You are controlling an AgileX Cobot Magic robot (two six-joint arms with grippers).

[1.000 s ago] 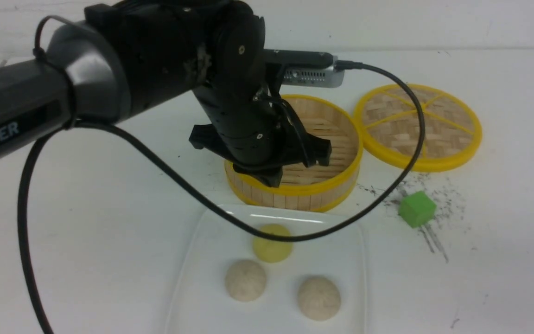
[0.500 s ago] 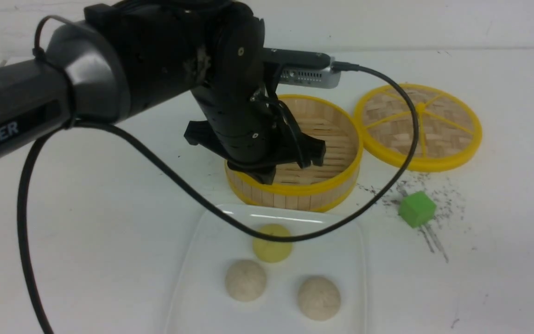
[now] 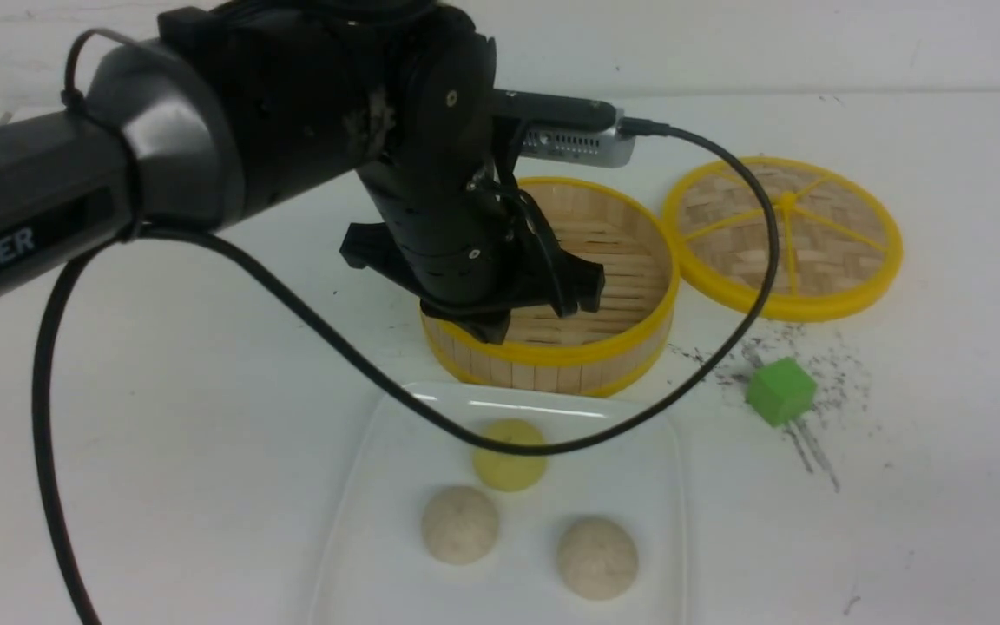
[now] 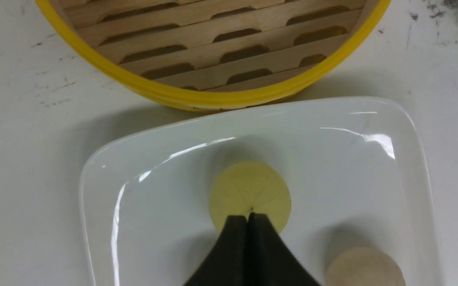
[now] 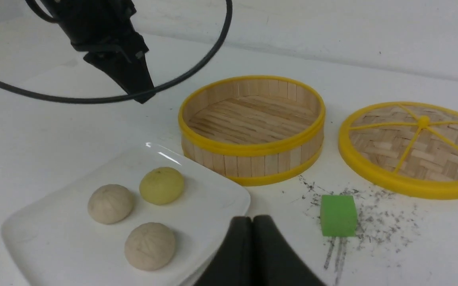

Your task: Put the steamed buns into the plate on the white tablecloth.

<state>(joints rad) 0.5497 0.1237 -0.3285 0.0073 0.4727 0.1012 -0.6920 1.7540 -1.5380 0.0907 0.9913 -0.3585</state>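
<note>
Three steamed buns lie in the white plate (image 3: 374, 495) on the white tablecloth (image 3: 161, 391): a pale yellow bun (image 3: 509, 456) and two speckled beige buns (image 3: 459, 523) (image 3: 597, 558). My left gripper (image 3: 490, 334) is shut and empty, raised above the plate's far edge in front of the steamer. In the left wrist view its tips (image 4: 249, 217) hang over the yellow bun (image 4: 249, 190), with one beige bun (image 4: 364, 268) beside it. My right gripper (image 5: 253, 219) is shut and empty, near the plate's (image 5: 46, 226) corner; it does not show in the front view.
An open bamboo steamer (image 3: 630, 338) with yellow rims stands just behind the plate. Its lid (image 3: 782, 234) lies flat to its right. A green cube (image 3: 779, 391) sits on dark scuff marks right of the plate. The left arm's cable loops over the plate.
My left gripper has drifted slightly to the left. The buns, plate and steamer have not moved.
</note>
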